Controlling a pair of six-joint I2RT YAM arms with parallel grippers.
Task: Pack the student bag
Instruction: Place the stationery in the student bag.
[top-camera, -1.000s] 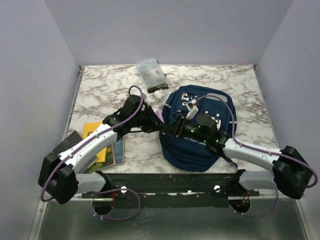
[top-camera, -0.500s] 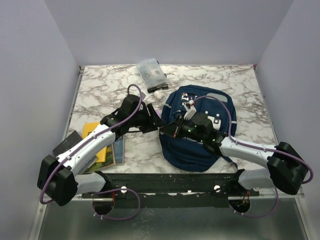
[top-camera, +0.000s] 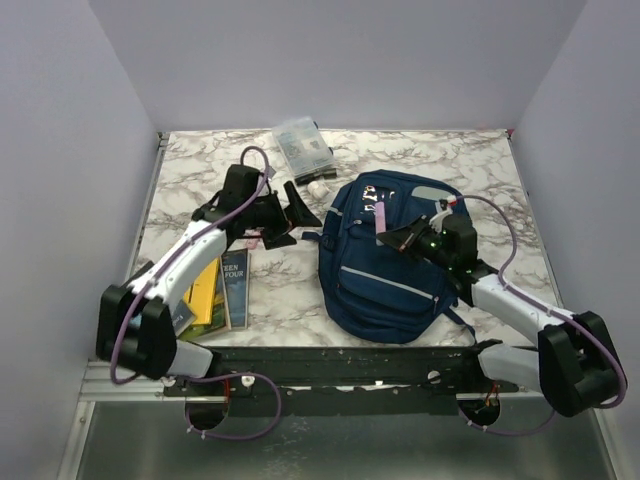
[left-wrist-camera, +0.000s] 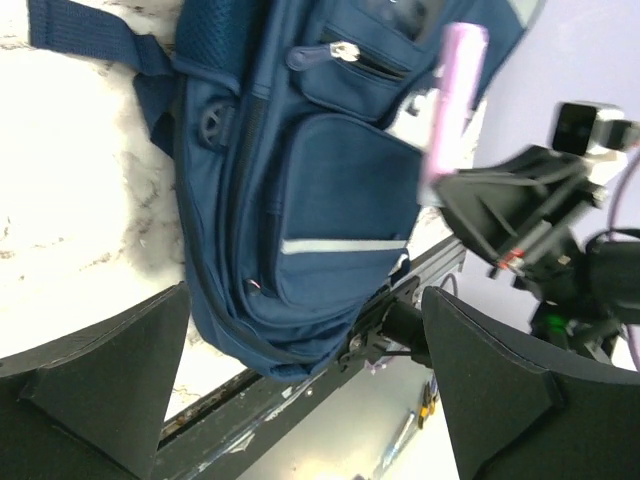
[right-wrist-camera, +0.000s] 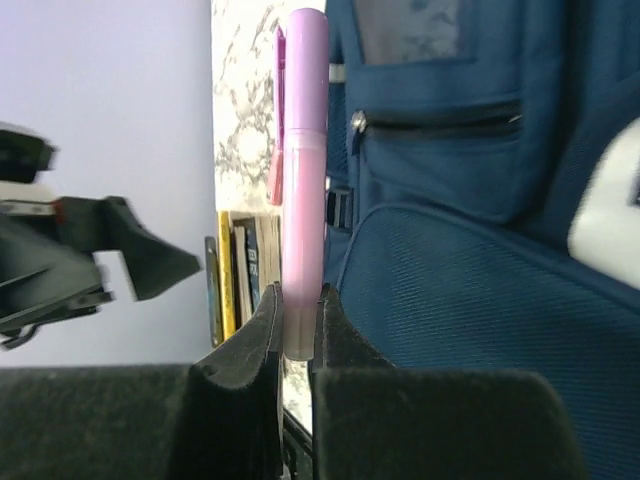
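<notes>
The student bag (top-camera: 385, 270), a navy blue backpack, lies front up on the marble table (top-camera: 200, 170) right of centre. Above its upper pockets my right gripper (top-camera: 398, 237) is shut on the lower end of a pink pen (top-camera: 381, 215). In the right wrist view the pink pen (right-wrist-camera: 303, 150) sticks straight out from between the fingers (right-wrist-camera: 250, 350), with the bag (right-wrist-camera: 480, 250) behind it. My left gripper (top-camera: 290, 220) hangs open and holds nothing, left of the bag. Its camera looks across at the bag (left-wrist-camera: 330, 200), the pen (left-wrist-camera: 452, 95) and the right gripper (left-wrist-camera: 500, 205).
A few books (top-camera: 222, 290) lie by the left arm near the front edge. A clear plastic pouch (top-camera: 303, 148) and a small white object (top-camera: 318, 187) sit at the back centre. Grey walls close in the table on three sides.
The two grippers were together at the bag's left edge. The right one shut on the pink pen and drew back right over the bag; the left one opened and pulled back left.
</notes>
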